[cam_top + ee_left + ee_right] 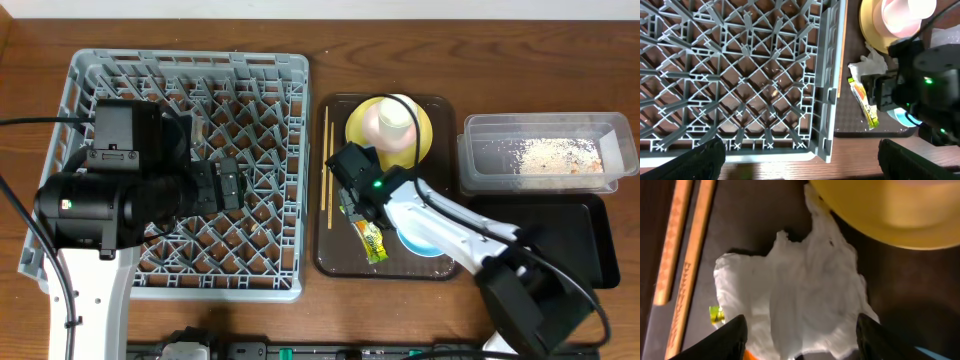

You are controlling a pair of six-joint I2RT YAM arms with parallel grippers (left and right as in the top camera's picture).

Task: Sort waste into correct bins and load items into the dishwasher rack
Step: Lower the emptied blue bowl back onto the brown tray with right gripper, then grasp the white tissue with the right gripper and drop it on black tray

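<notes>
Seeing rack point(190, 58) filling left half of overhead frame. Finding left gripper point(800, 150) hovering over rack's middle, holding jaws wide apart with nothing gripped; catching its fingers point(702, 160) at both lower corners of left wrist view, lattice showing between.

Noting tray point(335, 255) sitting centre frame, just right of rack. Spotting clear tub point(540, 122) at upper right and black tub point(590, 235) directly below it in frame, both right of tray.

Finding right gripper point(800, 330) reaching down over tray's middle, keeping jaws apart, straddling lower edge of napkin point(800, 280) without clamping it. Seeing napkin lying spread on tray, top tip meeting plate rim at upper right of right wrist view.

Seeing plate point(428, 135) taking up tray's upper part, carrying pink bowl point(392, 125). Glimpsing blue bowl point(412, 242) at tray's lower right, mostly hidden under right arm point(450, 215).

Noting chopsticks point(326, 170) lying side by side along tray's left edge, running top to bottom of frame. Spotting wrapper point(373, 240) lying on tray at lower centre, just left of blue bowl. Seeing scraps point(550, 155) lying scattered inside clear tub.
</notes>
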